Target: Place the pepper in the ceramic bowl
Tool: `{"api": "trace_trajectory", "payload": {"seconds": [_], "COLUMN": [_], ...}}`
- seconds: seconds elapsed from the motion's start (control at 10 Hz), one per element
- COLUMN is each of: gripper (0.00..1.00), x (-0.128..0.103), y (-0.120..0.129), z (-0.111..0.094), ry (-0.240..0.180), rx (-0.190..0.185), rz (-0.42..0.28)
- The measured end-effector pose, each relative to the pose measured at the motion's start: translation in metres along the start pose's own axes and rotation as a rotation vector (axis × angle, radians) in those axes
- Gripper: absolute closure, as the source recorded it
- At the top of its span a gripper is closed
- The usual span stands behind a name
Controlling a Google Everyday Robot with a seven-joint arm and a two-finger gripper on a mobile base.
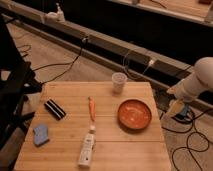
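The pepper [92,108], thin and orange-red, lies lengthwise near the middle of the wooden table [127,147]. To its right sits the ceramic bowl [135,115], shallow, orange-red and empty. My white arm reaches in from the right edge of the camera view. Its gripper [173,108] hangs beyond the table's right edge, right of the bowl and well away from the pepper. It is open and holds nothing.
A small translucent cup [118,82] stands at the table's back edge. A white capped tube [87,148] lies in front of the pepper. A black block [55,109] and a blue sponge [41,134] are at the left. Cables [192,135] cross the floor on the right, and a dark frame [12,85] stands at the left.
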Motion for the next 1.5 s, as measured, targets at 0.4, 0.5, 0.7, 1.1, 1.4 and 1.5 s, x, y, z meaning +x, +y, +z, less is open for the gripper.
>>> {"api": "trace_trajectory", "payload": {"seconds": [0.4, 0.5, 0.7, 1.1, 1.4, 1.5], "gripper": [0.20, 0.20, 0.20, 0.20, 0.20, 0.20], "x": [0.000, 0.000, 0.000, -0.001, -0.050, -0.072], "y": [0.000, 0.000, 0.000, 0.000, 0.003, 0.003], "z": [0.000, 0.000, 0.000, 0.000, 0.009, 0.014], "ry": [0.000, 0.000, 0.000, -0.004, -0.093, -0.123], "rx": [0.000, 0.000, 0.000, 0.000, -0.071, -0.095], "rz": [0.000, 0.000, 0.000, 0.001, -0.061, -0.088]}}
